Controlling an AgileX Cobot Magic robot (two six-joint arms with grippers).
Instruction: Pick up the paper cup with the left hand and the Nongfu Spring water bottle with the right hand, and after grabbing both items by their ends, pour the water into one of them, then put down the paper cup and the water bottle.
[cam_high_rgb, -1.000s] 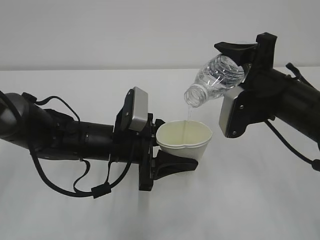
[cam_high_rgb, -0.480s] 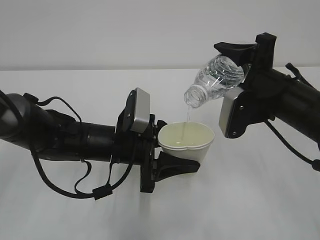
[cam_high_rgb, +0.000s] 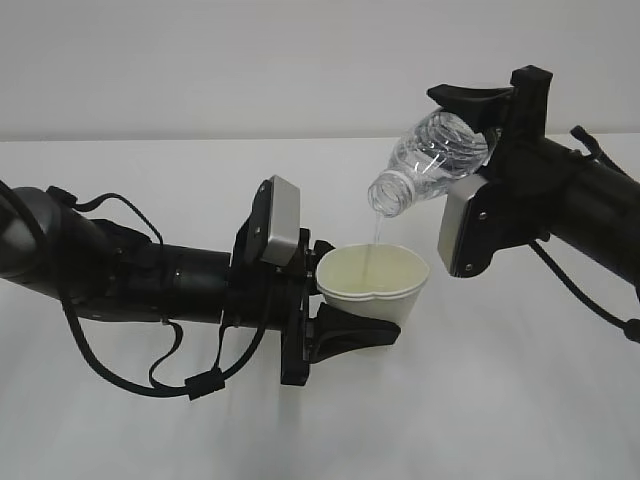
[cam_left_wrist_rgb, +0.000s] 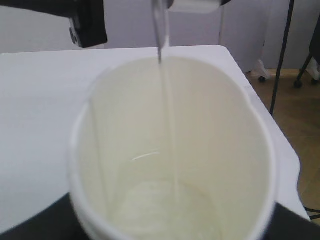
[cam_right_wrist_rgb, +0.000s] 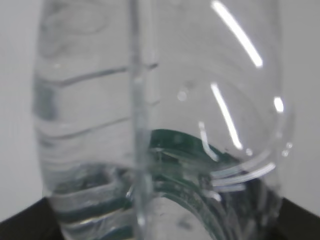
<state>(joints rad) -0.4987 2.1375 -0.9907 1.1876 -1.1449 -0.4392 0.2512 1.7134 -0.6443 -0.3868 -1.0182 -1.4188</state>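
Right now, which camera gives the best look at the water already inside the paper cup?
The left wrist view: it looks at a slant into the paper cup, showing the water pooled at the bottom with the stream falling in. The exterior view shows only the cup's cream inside and the thin stream. The right wrist view shows just the Nongfu Spring water bottle.

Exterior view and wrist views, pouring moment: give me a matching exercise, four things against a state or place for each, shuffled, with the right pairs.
Things:
1. paper cup
2. Nongfu Spring water bottle
3. water
4. table

States or places:
A. falling in a thin stream from neck to cup
B. tilted neck-down, gripped by the right tool
C. white, bare beneath both arms
D. upright and lifted, clamped in the left tool, partly filled

Pairs: 1-D, 2-B, 3-A, 4-C
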